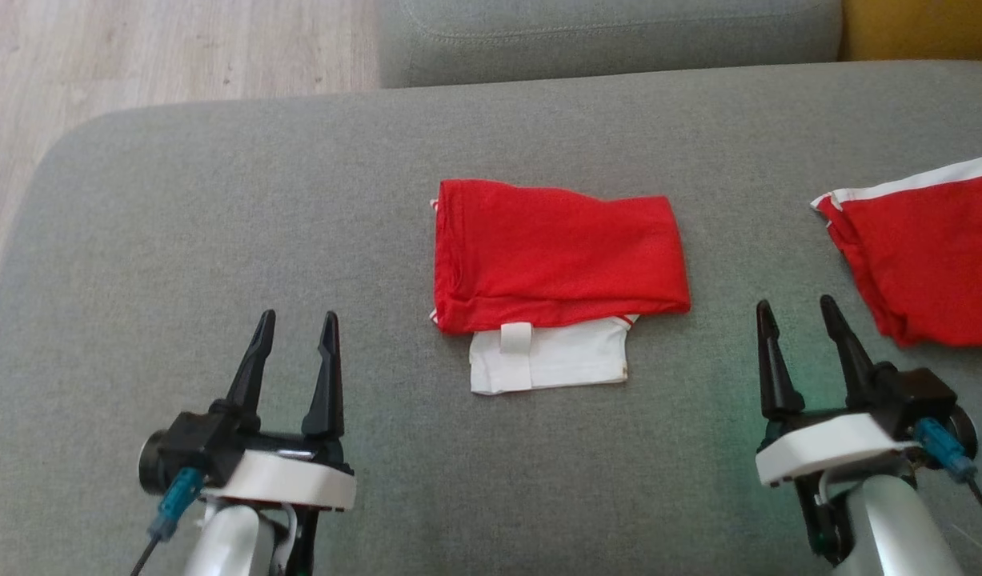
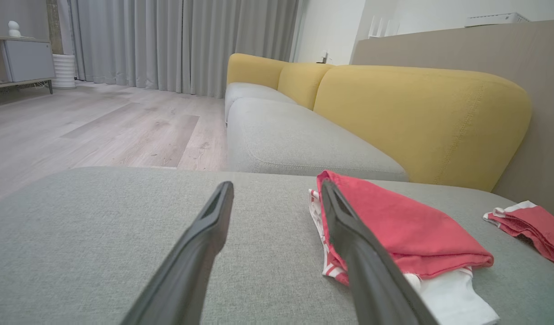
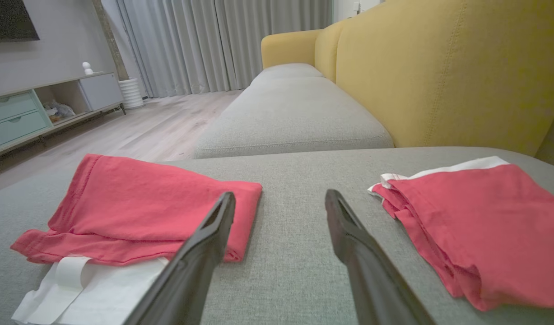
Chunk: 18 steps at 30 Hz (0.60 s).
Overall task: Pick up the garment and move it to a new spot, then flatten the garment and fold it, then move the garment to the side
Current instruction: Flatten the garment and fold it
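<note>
Between the two long dark fingers of the left gripper [image 1: 298, 316] nothing is held: they are spread wide over bare fabric. The right gripper [image 1: 795, 302] is likewise spread wide and empty. Both are carried just above the grey woven sofa cushion [image 1: 218, 240], apart from any cloth.

Between them, near the middle of the cushion, the red mesh garment with a white panel [image 1: 555, 256] is laid as a compact rectangle. Its red layers are doubled over, and the white part (with a small tab on it) shows along the near edge. A second red garment with white trim [image 1: 931, 256] is seen at the cushion's right edge, just beyond the right gripper and well apart from the first.

Folding is judged to be finished, so the step in hand is taken to be the last one, moving the garment to the side. For that, all the layers would have to be pinched together at the edges, preferably by both grippers. The stack would then be lifted or slid without the fold being opened, toward a spot not already taken.
</note>
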{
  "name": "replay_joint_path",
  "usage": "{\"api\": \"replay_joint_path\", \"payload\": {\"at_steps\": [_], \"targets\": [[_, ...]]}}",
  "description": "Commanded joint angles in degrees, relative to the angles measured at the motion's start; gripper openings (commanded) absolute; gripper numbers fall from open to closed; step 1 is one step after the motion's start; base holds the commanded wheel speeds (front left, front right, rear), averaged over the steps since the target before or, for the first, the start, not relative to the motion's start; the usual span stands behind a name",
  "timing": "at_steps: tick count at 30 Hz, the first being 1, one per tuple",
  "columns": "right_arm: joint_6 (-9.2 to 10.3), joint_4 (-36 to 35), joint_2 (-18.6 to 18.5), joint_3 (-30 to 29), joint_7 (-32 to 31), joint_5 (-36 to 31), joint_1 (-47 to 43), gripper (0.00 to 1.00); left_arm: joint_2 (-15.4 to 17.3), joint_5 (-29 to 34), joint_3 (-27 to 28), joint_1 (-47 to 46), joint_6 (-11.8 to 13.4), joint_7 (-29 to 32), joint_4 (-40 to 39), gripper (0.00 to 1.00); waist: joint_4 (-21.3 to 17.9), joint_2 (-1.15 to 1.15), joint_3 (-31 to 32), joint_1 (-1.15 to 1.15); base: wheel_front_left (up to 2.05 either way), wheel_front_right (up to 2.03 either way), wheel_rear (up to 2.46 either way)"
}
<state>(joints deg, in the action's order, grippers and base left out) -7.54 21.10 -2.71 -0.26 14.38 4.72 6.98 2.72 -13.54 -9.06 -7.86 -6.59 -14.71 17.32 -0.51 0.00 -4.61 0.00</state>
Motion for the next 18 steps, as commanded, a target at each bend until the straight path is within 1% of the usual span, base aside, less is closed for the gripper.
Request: {"api": "replay_joint_path", "payload": {"at_steps": [1,6,10,12,14,18], "targets": [[0.05,-2.3,-0.2,1.3,0.6,-0.1,2.3,1.00,0.2,0.6,2.4,-1.9,-0.2,-0.3,-1.5,1.00,0.2,0.00,-0.4,0.00,0.00,0.00,0.00],[0.05,-1.9,-0.2,1.3,0.4,-0.9,4.6,1.00,0.2,0.8,2.0,-3.2,-0.4,-0.3,-1.7,1.00,1.5,0.00,-2.1,0.00,0.00,0.00,0.00],[0.05,0.4,-0.2,0.9,-2.5,-1.3,8.8,1.00,0.2,0.4,0.6,-4.5,-0.6,-0.3,-1.8,1.00,3.4,0.00,-4.5,0.00,0.00,0.00,0.00],[0.05,2.3,-0.2,0.2,-4.6,-0.3,11.2,1.00,0.2,0.1,-0.2,-5.3,-0.6,-0.3,-1.7,1.00,4.6,0.00,-5.8,0.00,0.00,0.00,0.00],[0.05,4.9,-0.2,-0.6,-6.9,2.2,14.0,1.00,0.2,0.1,-0.9,-6.3,-0.7,-0.3,-1.2,1.00,5.8,0.00,-7.2,0.00,0.00,0.00,0.00],[0.05,11.4,-0.2,-0.8,-11.1,3.8,18.6,1.00,0.2,-0.2,-2.2,-7.8,-0.7,-0.3,-0.7,1.00,7.8,0.00,-8.9,0.00,0.00,0.00,0.00]]}}
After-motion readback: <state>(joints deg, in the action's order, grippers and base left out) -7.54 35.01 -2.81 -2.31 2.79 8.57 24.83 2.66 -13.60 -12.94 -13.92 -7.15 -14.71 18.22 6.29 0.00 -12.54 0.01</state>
